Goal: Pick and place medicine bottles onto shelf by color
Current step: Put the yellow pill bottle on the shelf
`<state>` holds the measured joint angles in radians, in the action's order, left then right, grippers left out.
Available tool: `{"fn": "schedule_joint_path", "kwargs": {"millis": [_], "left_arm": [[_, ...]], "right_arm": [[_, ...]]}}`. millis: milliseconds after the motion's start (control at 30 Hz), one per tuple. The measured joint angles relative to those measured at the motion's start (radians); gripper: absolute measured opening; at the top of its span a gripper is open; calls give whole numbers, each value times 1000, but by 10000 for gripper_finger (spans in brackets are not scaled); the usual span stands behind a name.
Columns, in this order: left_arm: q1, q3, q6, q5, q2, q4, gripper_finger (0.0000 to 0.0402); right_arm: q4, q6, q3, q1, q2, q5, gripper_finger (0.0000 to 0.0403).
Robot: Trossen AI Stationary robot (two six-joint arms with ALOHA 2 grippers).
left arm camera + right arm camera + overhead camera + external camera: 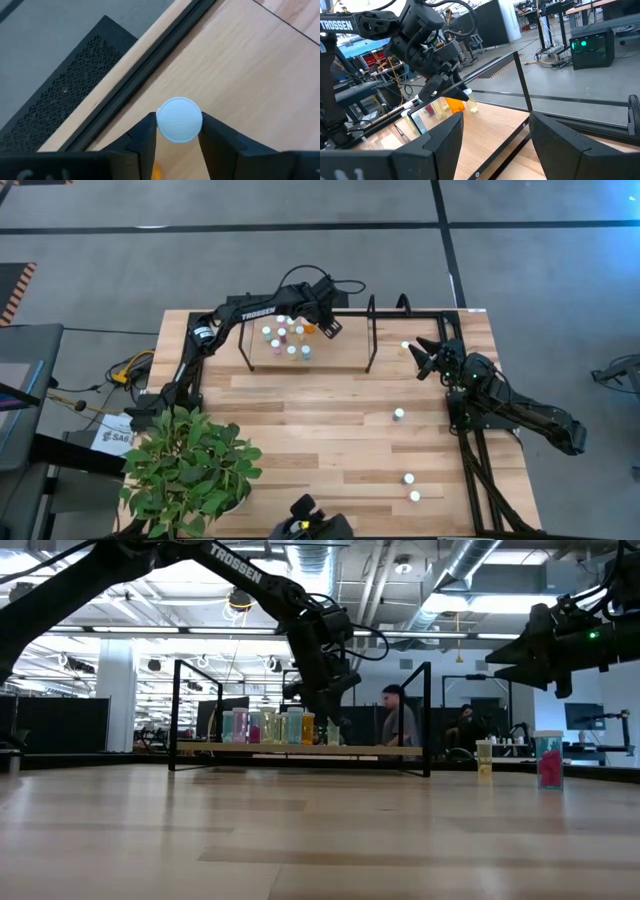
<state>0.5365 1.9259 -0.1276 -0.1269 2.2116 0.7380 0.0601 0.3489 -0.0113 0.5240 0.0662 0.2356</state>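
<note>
I have the left gripper [177, 137] over the shelf [340, 365], at the end of the row of bottles [285, 338] already standing there. Its fingers [145, 137] are closed against the white cap [179, 119] of a pale yellow bottle [311, 328] (the orange that barely shows below the cap in the wrist view is another bottle on the shelf). Judging by the low view, the bottle sits at or just above the board next to the others, so I take this as the placing step.

Next I need to let go cleanly: widen the fingers without tipping the bottle into its neighbours, then lift straight up.

The right gripper [428, 358] waits past the shelf's right end, fingers wide apart and holding nothing. A bottle [406, 346] stands just beside it, and three more [399, 414] are loose on the table [330, 440], still to be sorted.
</note>
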Motion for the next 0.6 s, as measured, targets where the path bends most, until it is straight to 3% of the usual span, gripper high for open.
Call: {"fn": "schedule_joint_path", "kwargs": {"millis": [367, 600], "left_arm": [[-13, 71, -1, 13, -6, 54, 195], [-20, 200, 43, 20, -13, 161, 233]], "right_arm": [[0, 0, 0, 0, 0, 0, 249], [0, 0, 0, 0, 0, 0, 249]]}}
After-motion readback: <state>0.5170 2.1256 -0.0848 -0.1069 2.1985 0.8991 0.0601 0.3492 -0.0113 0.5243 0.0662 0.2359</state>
